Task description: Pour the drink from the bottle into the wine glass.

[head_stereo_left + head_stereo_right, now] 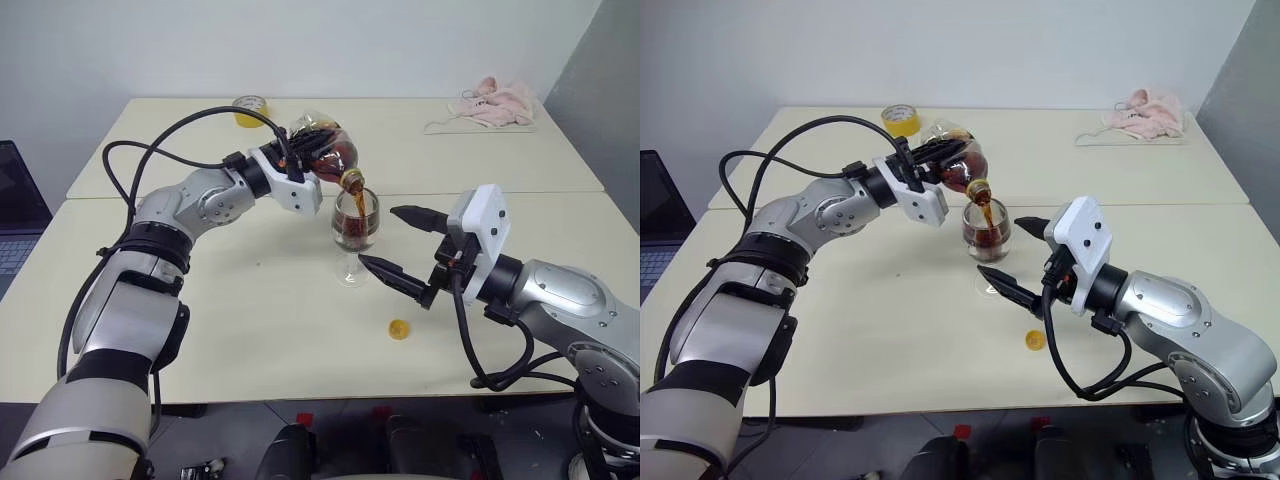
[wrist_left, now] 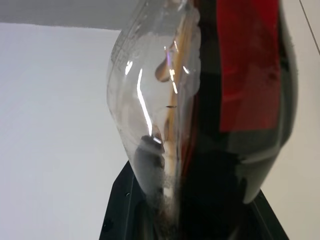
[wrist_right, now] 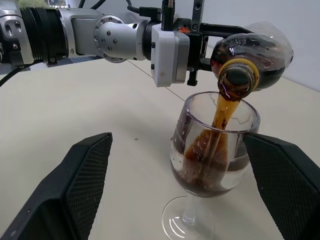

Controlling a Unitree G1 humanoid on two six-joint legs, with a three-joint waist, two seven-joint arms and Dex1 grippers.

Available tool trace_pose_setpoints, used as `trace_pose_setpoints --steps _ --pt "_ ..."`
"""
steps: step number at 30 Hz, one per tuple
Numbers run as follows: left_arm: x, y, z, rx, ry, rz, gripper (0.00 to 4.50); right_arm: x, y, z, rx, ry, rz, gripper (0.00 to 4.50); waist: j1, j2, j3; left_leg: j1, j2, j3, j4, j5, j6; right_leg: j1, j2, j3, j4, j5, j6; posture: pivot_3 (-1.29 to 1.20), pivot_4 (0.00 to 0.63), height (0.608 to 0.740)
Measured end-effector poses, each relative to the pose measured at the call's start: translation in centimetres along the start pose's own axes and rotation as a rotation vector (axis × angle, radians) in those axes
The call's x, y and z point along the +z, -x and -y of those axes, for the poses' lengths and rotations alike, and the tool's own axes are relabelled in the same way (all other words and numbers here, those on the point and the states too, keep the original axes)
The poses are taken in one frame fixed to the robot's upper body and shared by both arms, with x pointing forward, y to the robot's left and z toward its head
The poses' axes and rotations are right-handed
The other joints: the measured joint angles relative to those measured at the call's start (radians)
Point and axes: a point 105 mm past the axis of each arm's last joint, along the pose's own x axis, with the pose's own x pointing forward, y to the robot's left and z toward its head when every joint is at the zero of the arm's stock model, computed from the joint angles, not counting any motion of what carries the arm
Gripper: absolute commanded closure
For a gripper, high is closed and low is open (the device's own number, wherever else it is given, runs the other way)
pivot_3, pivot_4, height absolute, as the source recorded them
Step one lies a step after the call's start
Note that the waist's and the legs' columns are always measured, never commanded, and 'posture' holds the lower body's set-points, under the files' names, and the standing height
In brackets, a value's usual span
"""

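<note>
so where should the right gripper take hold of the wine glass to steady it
Probably the bowl of the wine glass, at its widest part below the rim. The open right gripper already has a finger on each side of it, so closing level from the robot's right would suit. The stem is thin, and the bottle pours the drink over the rim.

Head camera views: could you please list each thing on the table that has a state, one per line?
Squat clear plastic bottle: uncapped, tilted, pouring.
Dark reddish-brown drink: streaming into the glass.
Clear stemmed wine glass: upright, partly filled.
Left gripper: shut on the bottle.
Right gripper: open, either side of the glass.
Small yellow cap: off, lying on the table.
</note>
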Motion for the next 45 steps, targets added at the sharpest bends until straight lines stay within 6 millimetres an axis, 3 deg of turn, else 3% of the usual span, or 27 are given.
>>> trace_pose_setpoints --steps 33,45 --pt "-0.3 0.3 -0.2 0.007 -0.005 -0.010 3.76 0.0 0.0 0.0 0.002 -0.001 0.000 0.00 0.000 0.000 0.000 0.000 0.000 0.000 0.000 0.000 0.000 0.000 0.000 0.000 0.000 0.000 0.000 0.00 0.150 0.740" --pt "-0.1 0.4 1.1 -0.035 0.090 -0.011 3.76 -0.3 0.1 -0.1 0.000 -0.010 -0.007 0.00 0.000 0.000 0.000 0.000 0.000 0.000 0.000 0.000 0.000 0.000 0.000 0.000 0.000 0.000 0.000 0.00 0.150 0.740"
